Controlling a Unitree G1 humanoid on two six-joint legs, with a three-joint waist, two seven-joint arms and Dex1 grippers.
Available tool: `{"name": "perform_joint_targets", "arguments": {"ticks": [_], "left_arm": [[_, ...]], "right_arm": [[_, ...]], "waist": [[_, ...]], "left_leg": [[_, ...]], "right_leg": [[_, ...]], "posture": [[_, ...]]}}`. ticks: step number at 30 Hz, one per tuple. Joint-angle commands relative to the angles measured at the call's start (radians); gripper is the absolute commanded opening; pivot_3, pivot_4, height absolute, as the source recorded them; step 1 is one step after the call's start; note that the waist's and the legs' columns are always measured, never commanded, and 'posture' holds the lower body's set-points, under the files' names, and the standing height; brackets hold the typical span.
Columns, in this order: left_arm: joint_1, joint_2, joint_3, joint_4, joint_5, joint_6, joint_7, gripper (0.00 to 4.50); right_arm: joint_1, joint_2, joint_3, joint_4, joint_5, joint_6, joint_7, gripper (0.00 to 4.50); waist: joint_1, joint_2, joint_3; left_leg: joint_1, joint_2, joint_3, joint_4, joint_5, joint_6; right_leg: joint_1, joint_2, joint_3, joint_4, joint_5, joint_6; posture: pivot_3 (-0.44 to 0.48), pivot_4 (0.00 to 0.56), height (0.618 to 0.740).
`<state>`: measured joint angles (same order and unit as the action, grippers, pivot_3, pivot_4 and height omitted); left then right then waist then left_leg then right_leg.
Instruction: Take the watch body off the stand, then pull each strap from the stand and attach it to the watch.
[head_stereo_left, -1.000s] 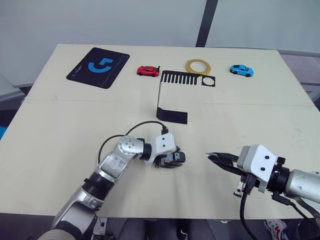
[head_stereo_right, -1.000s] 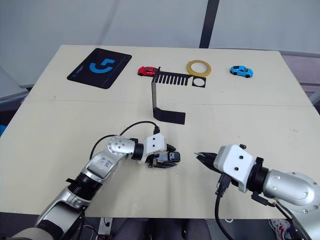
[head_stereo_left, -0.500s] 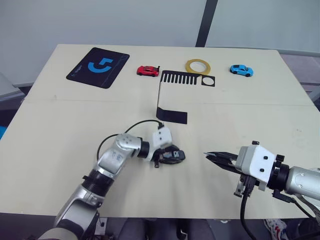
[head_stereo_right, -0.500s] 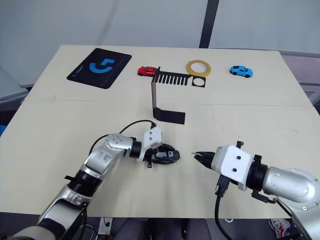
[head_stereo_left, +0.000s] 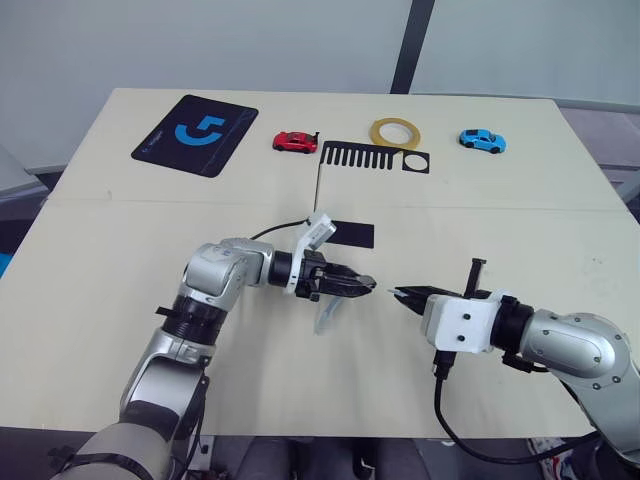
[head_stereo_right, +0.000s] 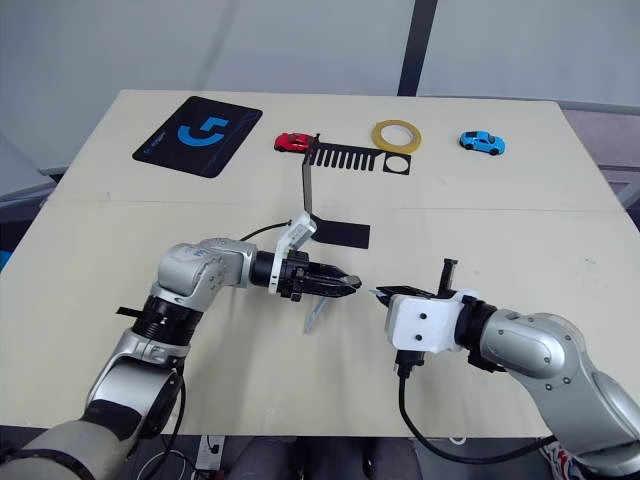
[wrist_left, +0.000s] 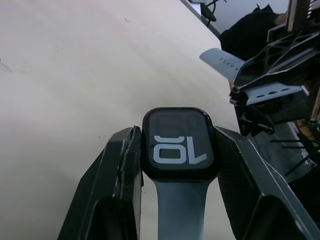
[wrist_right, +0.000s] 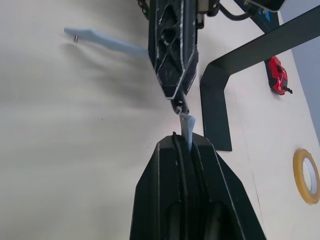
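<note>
My left gripper (head_stereo_left: 358, 285) is shut on the watch body (wrist_left: 178, 145), a black square case with white digits, held above the table's middle. One pale grey-blue strap (head_stereo_left: 325, 314) is fixed to the case and hangs down from it. Facing it from the right, my right gripper (head_stereo_left: 403, 293) is shut on the second strap (wrist_right: 188, 125), whose free end almost reaches the left fingertips. Behind the two grippers stands the black stand (head_stereo_left: 345, 233), its comb-slotted top plate (head_stereo_left: 370, 157) bare.
Along the far edge of the table lie a black mat with a blue logo (head_stereo_left: 195, 133), a red toy car (head_stereo_left: 296, 142), a yellow tape roll (head_stereo_left: 397, 132) and a blue toy car (head_stereo_left: 483, 140).
My left gripper has lifted the watch off the table and turned to point right, the attached strap now dangling. My right gripper has moved left with its strap, closing the gap.
</note>
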<state>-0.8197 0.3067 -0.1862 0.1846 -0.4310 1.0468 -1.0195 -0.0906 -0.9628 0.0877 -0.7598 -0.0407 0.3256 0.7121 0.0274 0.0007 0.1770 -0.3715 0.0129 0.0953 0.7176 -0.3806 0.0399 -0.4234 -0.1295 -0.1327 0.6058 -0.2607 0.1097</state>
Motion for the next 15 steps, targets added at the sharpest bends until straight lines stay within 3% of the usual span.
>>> {"name": "perform_joint_targets", "arguments": {"ticks": [1,15], "left_arm": [[-0.025,-0.004,0.008,-0.004,-0.026,0.002,-0.001,1.7],[-0.027,-0.019,0.015,-0.021,-0.055,0.034,0.026,1.7]], "right_arm": [[-0.024,0.026,0.011,0.001,-0.045,-0.011,-0.013,0.0],[-0.041,0.082,0.034,0.033,-0.112,-0.02,0.006,0.0]], "waist": [[-0.001,0.0,0.0],[-0.001,0.0,0.0]], "left_leg": [[0.0,0.0,0.0,0.0,0.0,0.0],[0.0,0.0,0.0,0.0,0.0,0.0]], "right_leg": [[0.0,0.0,0.0,0.0,0.0,0.0],[0.0,0.0,0.0,0.0,0.0,0.0]], "posture": [[0.0,0.15,0.732],[0.0,0.15,0.732]]}}
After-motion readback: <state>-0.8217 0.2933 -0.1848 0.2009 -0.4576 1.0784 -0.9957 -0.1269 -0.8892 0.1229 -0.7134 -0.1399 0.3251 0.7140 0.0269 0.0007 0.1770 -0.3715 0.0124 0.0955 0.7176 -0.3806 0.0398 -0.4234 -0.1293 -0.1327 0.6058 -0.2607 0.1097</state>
